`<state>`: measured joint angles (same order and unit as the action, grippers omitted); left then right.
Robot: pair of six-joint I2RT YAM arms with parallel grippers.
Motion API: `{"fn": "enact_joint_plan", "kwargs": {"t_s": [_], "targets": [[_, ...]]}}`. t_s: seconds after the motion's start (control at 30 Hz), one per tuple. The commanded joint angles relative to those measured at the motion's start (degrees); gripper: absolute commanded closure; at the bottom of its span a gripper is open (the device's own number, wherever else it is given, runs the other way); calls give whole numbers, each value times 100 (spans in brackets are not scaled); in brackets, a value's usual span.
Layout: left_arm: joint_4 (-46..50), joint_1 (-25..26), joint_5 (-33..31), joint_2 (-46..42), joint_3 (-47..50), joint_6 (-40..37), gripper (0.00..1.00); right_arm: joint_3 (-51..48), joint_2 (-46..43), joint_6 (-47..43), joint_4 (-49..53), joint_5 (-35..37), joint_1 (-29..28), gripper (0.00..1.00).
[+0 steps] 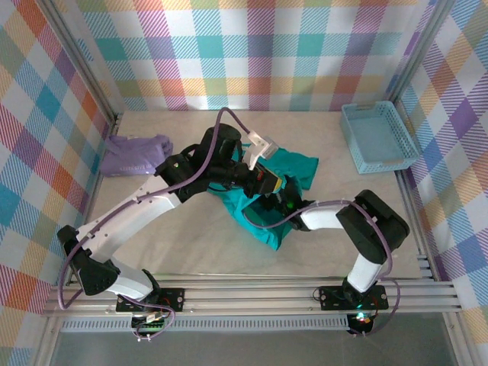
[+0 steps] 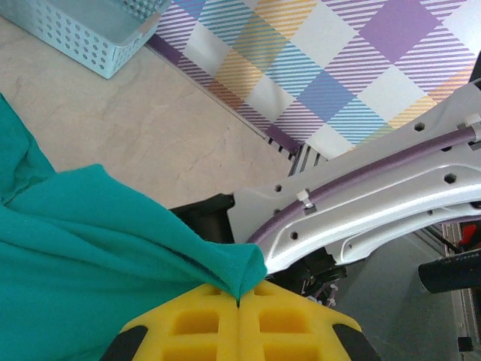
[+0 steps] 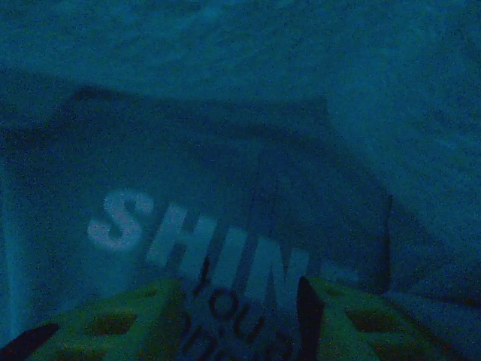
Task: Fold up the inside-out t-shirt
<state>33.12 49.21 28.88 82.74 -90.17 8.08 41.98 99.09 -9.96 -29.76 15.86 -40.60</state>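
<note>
The table lay mostly bare, and we judged the job to be at an early stage. The inside-out t-shirt sat left of the pale blue basket and a little nearer the arms than it, as a rumpled teal heap rather than a flat sheet. We could make out no neat edge, no sleeve turned in and no fold in it. Spreading the shirt, squaring it and making every fold looked to be left.

A lavender garment was bunched much farther left of the basket, well beyond the t-shirt, and neither arm touched it. The basket held nothing that we could see.

Both arms reached in over the heap, the left from the side away from the basket and the right from the basket's side. From the left wrist, the left gripper had its yellow fingers pressed together on a small peak of the teal cloth, so that a corner of fabric was lifted clear of the table, with the basket off beyond it.

The right wrist view was dim and blue-green, with cloth all around, so we took that hand to be under or inside the shirt. White lettering faced the camera there. The right gripper had its fingers parted, and we saw nothing pinched between them.
</note>
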Motion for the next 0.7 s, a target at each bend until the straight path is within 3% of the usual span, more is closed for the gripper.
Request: {"fn": "enact_joint_plan", "kwargs": {"t_s": [0.0,0.2,0.37,0.5,0.57,0.67], "targets": [[39,10,66,-301,-141,-218,100,477,283,-208,513,68,-25,51],[499,15,-718,-422,-262,-493,100,1045,578,-1180,870,441,18,47],[912,3,-2155,-586,-221,-674,100,995,292,-1154,845,-226,156,47],[1120,1,-3339,-723,1,-800,100,345,-24,-676,-40,-1019,351,49],[1144,3,-3520,-814,97,-813,100,130,-72,-429,-333,-1166,457,51],[1031,5,-3038,-986,229,-900,100,58,-79,-18,-551,-1369,561,52]]}}
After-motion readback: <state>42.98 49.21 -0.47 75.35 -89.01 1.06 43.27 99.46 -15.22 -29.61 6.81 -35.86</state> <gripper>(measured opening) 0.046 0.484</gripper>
